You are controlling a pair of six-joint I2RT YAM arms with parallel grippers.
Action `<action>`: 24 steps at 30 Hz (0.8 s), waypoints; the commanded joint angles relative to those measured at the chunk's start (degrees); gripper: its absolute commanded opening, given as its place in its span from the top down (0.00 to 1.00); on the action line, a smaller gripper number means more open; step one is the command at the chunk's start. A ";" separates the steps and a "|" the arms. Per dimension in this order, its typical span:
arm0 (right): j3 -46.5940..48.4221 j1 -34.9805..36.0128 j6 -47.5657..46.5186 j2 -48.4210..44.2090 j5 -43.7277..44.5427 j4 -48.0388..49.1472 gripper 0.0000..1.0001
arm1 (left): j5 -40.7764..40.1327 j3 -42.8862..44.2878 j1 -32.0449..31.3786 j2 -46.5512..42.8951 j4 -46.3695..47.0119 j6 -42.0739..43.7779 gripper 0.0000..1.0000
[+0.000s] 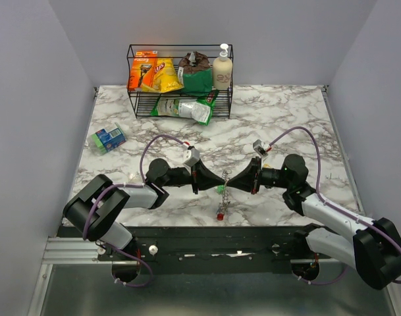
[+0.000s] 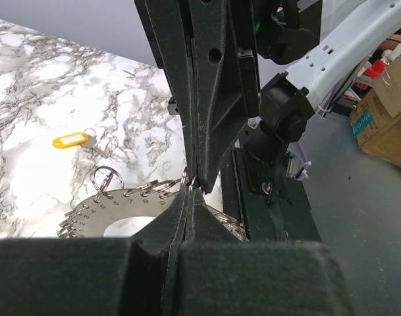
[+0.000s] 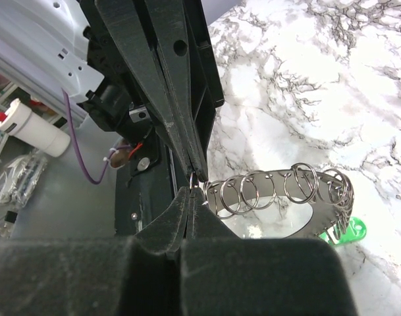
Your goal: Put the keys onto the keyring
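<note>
Left gripper (image 2: pixel 192 189) and right gripper (image 3: pixel 192 192) each pinch the keyring (image 3: pixel 279 187); keys (image 1: pixel 220 214) at 6 o'clock. I should pull evenly, without twisting.

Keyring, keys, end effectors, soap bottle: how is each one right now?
keyring, pinched from two sides.
left end effector, shut on the keyring.
right end effector, shut on the keyring.
green key, under the keyring; attachment unclear.
yellow key tag, lying loose on the table.
soap bottle, upright in the wire rack.

Marble-patterned table (image 1: pixel 286 118), pale grey walls (image 1: pixel 29 79)
</note>
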 commanded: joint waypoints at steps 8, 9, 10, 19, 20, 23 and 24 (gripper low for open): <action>2.75 0.29 -2.39 -0.90 1.37 -5.83 0.99 | 0.84 1.59 -0.26 -2.98 22.09 -0.23 1.00; 3.45 0.29 -3.26 -0.99 1.55 -7.41 0.99 | 1.19 1.59 -0.26 -3.07 22.18 -0.23 1.00; 3.81 0.37 -3.71 -1.25 2.08 -8.47 0.99 | 1.28 1.59 -0.26 -3.07 22.09 -0.23 1.00; 7.41 0.37 -7.49 -1.16 9.11 -17.61 0.99 | 2.51 1.15 -0.26 -3.77 22.09 -0.23 1.00; 7.50 0.37 -7.58 -1.34 9.55 -18.05 0.99 | 2.69 1.15 -0.35 -3.86 22.09 -0.23 1.00; 8.02 0.29 -7.84 -1.34 10.95 -19.02 0.99 | 3.13 1.15 -0.26 -3.86 22.00 -0.24 1.00; 8.03 0.37 -8.02 -1.43 11.05 -19.28 0.99 | 3.04 1.15 -0.26 -3.86 22.00 -0.15 1.00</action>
